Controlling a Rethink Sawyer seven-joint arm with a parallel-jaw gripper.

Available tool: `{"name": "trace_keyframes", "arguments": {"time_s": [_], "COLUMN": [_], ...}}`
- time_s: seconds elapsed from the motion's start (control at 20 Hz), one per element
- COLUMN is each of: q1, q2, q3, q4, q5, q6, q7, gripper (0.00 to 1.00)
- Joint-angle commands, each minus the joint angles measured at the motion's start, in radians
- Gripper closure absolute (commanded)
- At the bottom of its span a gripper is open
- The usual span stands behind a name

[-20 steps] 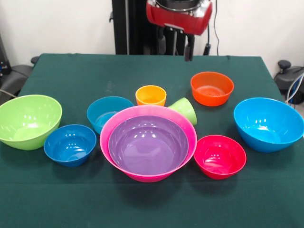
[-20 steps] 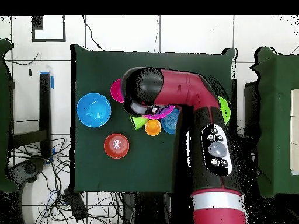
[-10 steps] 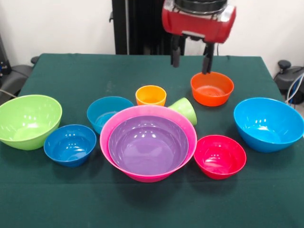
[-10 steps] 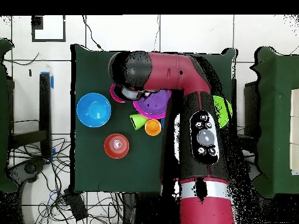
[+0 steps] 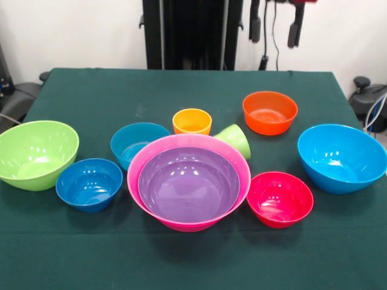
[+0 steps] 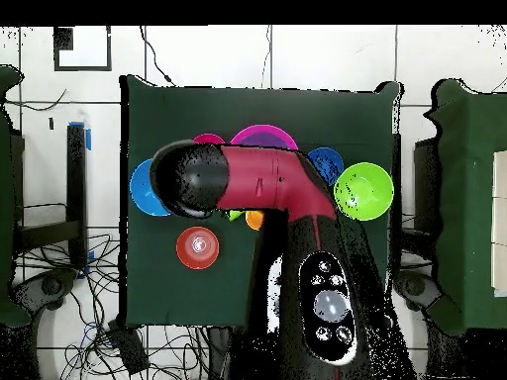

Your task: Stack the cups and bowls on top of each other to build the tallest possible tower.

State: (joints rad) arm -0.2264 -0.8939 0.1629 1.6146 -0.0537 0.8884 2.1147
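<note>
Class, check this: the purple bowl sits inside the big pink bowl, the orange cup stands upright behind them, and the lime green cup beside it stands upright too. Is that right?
Not quite. In the front view the purple bowl does sit inside the pink bowl, and the orange cup stands upright behind them. But the lime green cup is not upright: it is tipped over beside the pink bowl's rim.

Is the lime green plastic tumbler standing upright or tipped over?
Tipped: the lime green plastic tumbler lies sideways against the big pink plastic bowl.

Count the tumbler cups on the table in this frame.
2. The orange cup stands upright behind the pink bowl; the lime green cup lies tipped at that bowl's back right rim. None looks hidden.
</note>
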Motion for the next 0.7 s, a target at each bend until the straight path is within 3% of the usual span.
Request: {"name": "trace_keyframes", "arguments": {"time_s": [0.05, 0.35, 0.7], "q1": [-0.022, -0.063, -0.115], "q2": [-0.122, -0.145, -0.155], "q3": [-0.003, 0.008, -0.011], "q4": [0.394, 0.489, 0.527], "q5": [0.042, 0.017, 0.011], "q6": [-0.171, -0.31, -0.342], "q7": [0.032, 0.008, 0.034], "gripper": [0.0, 0.0, 0.0]}}
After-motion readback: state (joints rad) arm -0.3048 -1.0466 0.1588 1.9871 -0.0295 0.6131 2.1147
